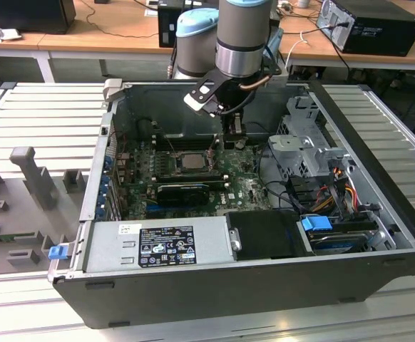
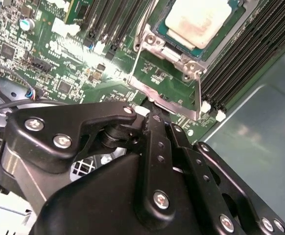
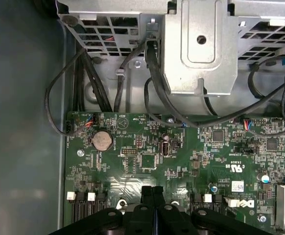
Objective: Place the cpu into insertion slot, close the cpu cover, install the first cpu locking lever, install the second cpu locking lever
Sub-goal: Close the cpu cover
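- On the exterior view's left, grey plastic fixtures (image 1: 23, 171) stand on the ribbed metal table (image 1: 43, 107), beside the open computer case (image 1: 264, 285).
- Along the case's near edge lies the grey power supply (image 1: 157, 246), with a blue latch (image 1: 56, 251) just off its corner.
- Behind it, on the green motherboard (image 1: 247, 189), the cpu (image 1: 191, 159) sits flat in the insertion slot (image 1: 191, 170). Its pale metal face is up, and in the second wrist view that face is smeared with tan.
- The cpu cover (image 2: 156, 43) stands open beside the chip. A thin lever rod (image 2: 200, 95) runs along one side of the chip, and I cannot tell whether it is hooked.
- My pincer (image 1: 234, 133) hangs just to the exterior view's right of the slot, low over the board and near the case's back wall. In the first wrist view my two fingers (image 3: 146, 196) are pressed together with nothing between them.
- Farther right stands the metal drive cage (image 1: 300, 146). Orange and black cables (image 1: 336, 192) run below it, and a blue tab (image 1: 316, 223) sits beside them.
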### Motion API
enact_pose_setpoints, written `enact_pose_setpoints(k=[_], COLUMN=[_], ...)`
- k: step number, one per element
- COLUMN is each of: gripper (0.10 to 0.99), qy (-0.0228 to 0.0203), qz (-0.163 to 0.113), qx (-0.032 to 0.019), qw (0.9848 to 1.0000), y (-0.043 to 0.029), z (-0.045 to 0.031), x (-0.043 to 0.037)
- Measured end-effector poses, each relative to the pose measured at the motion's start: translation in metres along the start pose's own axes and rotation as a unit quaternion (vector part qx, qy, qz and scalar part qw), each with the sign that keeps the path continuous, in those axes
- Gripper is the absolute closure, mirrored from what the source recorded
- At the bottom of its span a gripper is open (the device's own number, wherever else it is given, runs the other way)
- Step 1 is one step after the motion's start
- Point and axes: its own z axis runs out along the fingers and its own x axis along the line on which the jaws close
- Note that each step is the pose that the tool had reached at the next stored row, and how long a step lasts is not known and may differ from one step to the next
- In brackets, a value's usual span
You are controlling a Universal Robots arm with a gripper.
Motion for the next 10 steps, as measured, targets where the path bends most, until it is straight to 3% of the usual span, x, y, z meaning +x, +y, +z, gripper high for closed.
enact_pose_setpoints(k=[10], gripper=[0.980], qy=[0.0000], qz=[0.000], qx=[0.0000], qw=[1.0000], y=[-0.0114], z=[-0.0004], x=[0.0002])
